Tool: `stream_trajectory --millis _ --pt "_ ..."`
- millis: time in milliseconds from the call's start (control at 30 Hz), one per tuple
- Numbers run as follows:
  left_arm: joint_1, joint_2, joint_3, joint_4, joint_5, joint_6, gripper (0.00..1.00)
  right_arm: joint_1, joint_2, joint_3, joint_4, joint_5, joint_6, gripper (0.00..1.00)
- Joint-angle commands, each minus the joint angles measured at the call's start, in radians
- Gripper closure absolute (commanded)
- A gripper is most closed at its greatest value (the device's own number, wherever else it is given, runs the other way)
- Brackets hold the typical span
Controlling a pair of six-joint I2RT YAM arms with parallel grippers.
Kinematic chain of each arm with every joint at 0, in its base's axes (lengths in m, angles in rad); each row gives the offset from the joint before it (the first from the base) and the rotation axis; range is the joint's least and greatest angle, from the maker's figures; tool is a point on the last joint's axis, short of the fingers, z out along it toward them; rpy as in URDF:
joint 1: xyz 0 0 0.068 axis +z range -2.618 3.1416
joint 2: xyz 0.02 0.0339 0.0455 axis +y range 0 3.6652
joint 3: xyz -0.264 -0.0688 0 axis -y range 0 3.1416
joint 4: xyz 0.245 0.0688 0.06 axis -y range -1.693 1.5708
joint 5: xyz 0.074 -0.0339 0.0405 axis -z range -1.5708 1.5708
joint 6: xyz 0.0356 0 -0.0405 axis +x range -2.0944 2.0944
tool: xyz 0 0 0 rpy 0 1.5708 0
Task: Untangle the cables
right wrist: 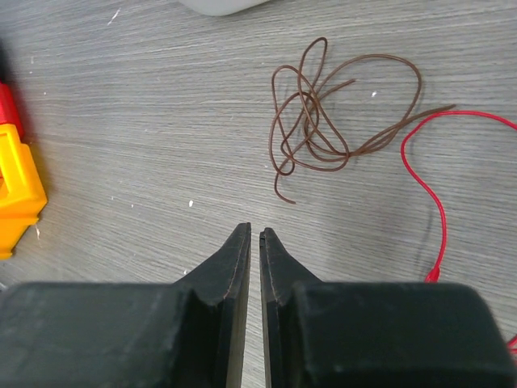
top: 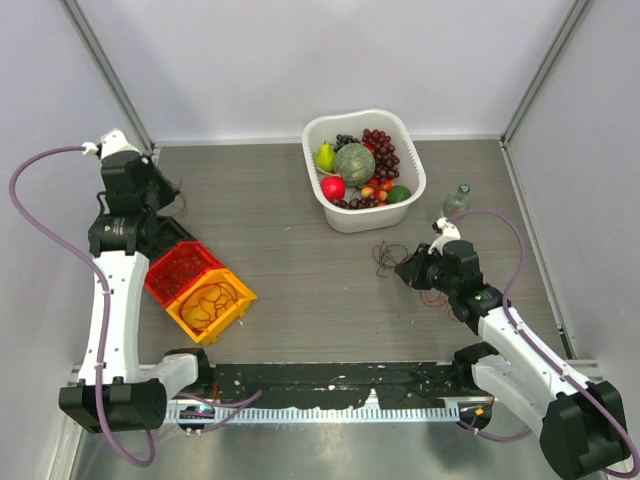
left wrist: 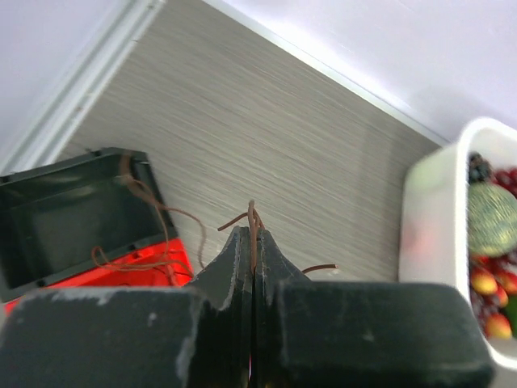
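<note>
My left gripper (left wrist: 254, 230) is shut on a thin brown cable (left wrist: 252, 212) and holds it up at the far left (top: 165, 198). Its strands trail down into a black bin (left wrist: 48, 234), over a red bin (left wrist: 121, 271). A second brown cable (right wrist: 323, 121) lies in a loose tangle on the table, with a red cable (right wrist: 428, 186) curving beside it on the right. My right gripper (right wrist: 255, 233) is just short of that tangle with its jaws almost together and nothing between them. In the top view the gripper (top: 403, 268) sits right of the tangle (top: 385, 255).
A white basin (top: 415, 200) full of fruit stands at the back centre, with a small bottle (top: 457, 200) to its right. A red bin (top: 183, 268) and a yellow bin (top: 210, 303) holding cable sit at the left. Walls enclose the table.
</note>
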Motion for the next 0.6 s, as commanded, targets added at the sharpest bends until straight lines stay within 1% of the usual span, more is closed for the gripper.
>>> stream_trajectory --millis 0,133,333,433,500,567 --pt "0.084 0.007 0.042 0.057 -0.050 0.037 1.00 -0.001 -0.021 -0.008 0.073 -0.060 0.008 0.85" --pt "0.095 0.033 0.096 0.040 -0.170 0.085 1.00 -0.001 -0.018 -0.008 0.079 -0.081 0.012 0.85" --pt "0.144 0.068 0.084 0.057 -0.207 0.083 1.00 -0.002 -0.024 -0.005 0.079 -0.097 0.016 0.85" --pt "0.171 0.079 0.111 0.082 -0.144 0.056 1.00 -0.002 -0.022 -0.014 0.090 -0.109 0.021 0.85" --pt "0.173 0.098 0.163 0.077 -0.088 0.034 1.00 -0.001 -0.016 -0.017 0.096 -0.114 0.025 0.85" --pt "0.174 0.113 0.214 0.074 -0.061 0.016 1.00 -0.001 -0.010 -0.014 0.095 -0.117 0.025 0.85"
